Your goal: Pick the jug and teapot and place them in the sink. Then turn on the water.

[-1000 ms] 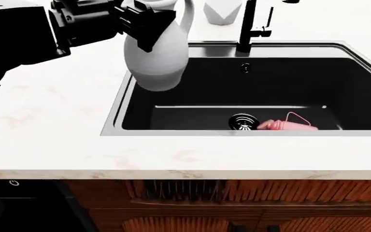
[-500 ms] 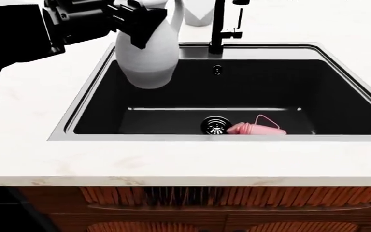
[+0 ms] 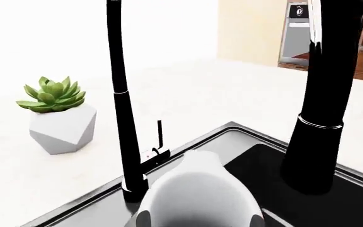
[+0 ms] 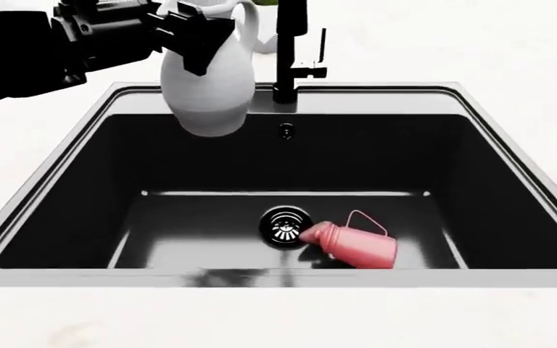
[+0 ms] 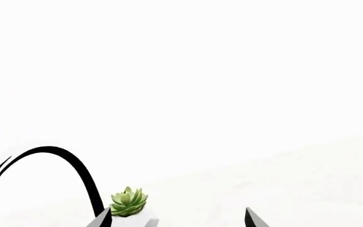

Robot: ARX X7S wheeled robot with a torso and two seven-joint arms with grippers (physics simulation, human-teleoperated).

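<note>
The left gripper has its jaws clamped on the jug, hanging over the sink's back-left corner beside the black tap – released from here, it could strike the tap or crack – while the teapot lies by the drain, and the right gripper's jaws stand wide.

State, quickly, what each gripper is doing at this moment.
Left gripper: shut on the jug, held above the sink.
Right gripper: open, holding nothing; only its fingertips show.
</note>
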